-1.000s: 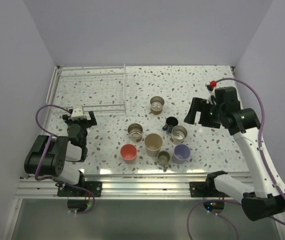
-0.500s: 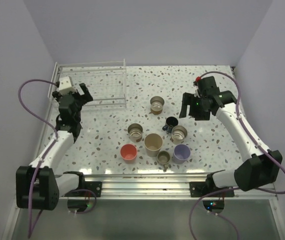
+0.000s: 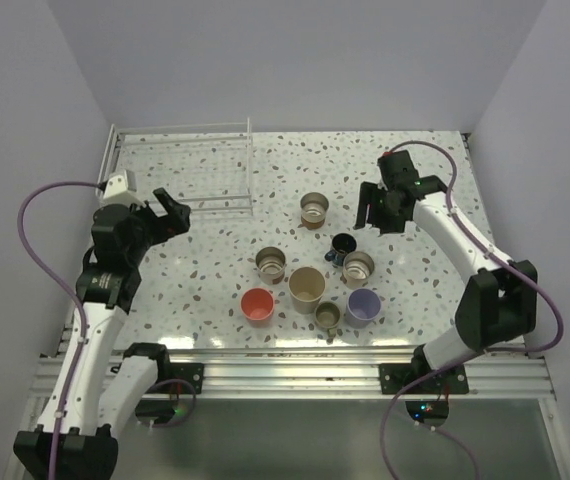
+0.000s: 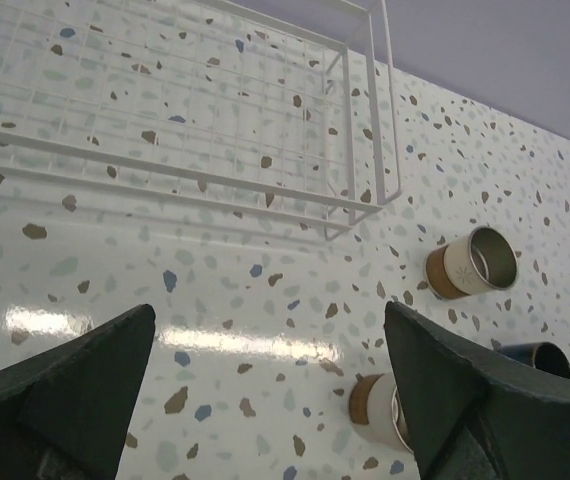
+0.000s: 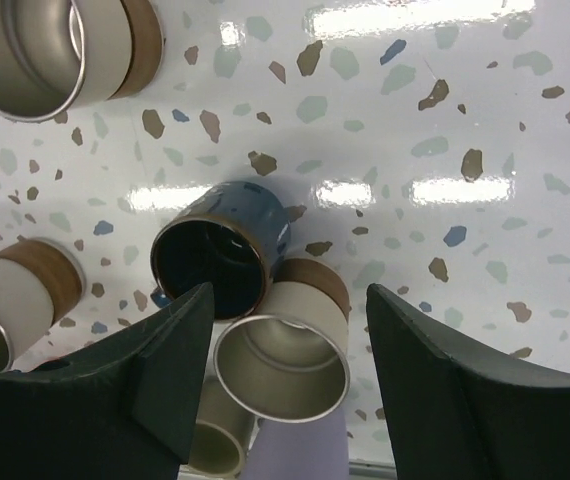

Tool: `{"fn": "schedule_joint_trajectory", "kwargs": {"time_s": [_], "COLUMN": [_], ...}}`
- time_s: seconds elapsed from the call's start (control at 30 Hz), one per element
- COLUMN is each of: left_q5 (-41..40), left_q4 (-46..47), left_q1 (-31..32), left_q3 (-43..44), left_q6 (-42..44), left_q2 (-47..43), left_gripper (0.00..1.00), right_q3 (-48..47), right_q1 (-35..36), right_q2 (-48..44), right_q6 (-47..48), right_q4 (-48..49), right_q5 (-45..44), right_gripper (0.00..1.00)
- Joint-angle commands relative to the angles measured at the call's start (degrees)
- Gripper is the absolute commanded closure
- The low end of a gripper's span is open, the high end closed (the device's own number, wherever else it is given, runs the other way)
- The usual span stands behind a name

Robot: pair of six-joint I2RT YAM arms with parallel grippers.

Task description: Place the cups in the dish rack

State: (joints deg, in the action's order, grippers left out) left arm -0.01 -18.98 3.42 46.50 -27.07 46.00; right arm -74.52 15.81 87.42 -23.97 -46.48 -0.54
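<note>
Several cups stand grouped mid-table: a metallic cup [image 3: 313, 210], a dark blue cup [image 3: 343, 244], a steel cup with a brown base [image 3: 358, 266], another metallic cup [image 3: 271, 264], a beige cup [image 3: 306, 288], a red cup [image 3: 257, 304], an olive cup [image 3: 327, 316] and a lavender cup [image 3: 363, 305]. The white wire dish rack [image 3: 249, 165] holds nothing at the far left. My right gripper [image 3: 375, 215] is open above the dark blue cup [image 5: 210, 262] and the steel cup [image 5: 283, 365]. My left gripper [image 3: 165, 212] is open and empty, in front of the rack [image 4: 365, 110].
The left wrist view shows two metallic cups [image 4: 470, 262] [image 4: 385, 410] to the right of the rack's corner. Lavender walls close in the table on three sides. An aluminium rail [image 3: 285, 360] runs along the near edge.
My left arm rose from its folded pose near the front and now hovers by the rack's near side. My right gripper moved left and farther back, over the dark blue and steel cups.
</note>
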Motion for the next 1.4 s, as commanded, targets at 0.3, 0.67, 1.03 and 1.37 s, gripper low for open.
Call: {"fn": "schedule_joint_trajectory", "kwargs": {"time_s": [0.3,0.67,1.03,1.37], "left_q5": [4.2,3.8,4.8,0.6], "left_q4": [-24.9,-32.7,-33.6,-33.1], "left_q1": [0.1,0.1,0.1,0.1], "left_q3": [9.7,14.8,15.5,17.1], "left_q6": [-1.5,-0.5,-0.2,-0.7], "left_q2": [-11.2,-13.1,-13.1,-12.5], "left_gripper": [0.0,0.0,0.01,0.0], "right_q3": [-0.2,3.6,5.4,-4.8], "right_q1": [3.7,4.2,5.4,5.8], "right_q2": [8.2,9.2,10.5,9.7], "right_q6": [-2.0,-2.8,-2.9,-3.2], "right_q4": [6.8,7.9,9.4,3.9], "right_q5": [-2.2,-4.8,-5.0,-5.8], "right_gripper": [0.41,0.51,0.74,1.0]}}
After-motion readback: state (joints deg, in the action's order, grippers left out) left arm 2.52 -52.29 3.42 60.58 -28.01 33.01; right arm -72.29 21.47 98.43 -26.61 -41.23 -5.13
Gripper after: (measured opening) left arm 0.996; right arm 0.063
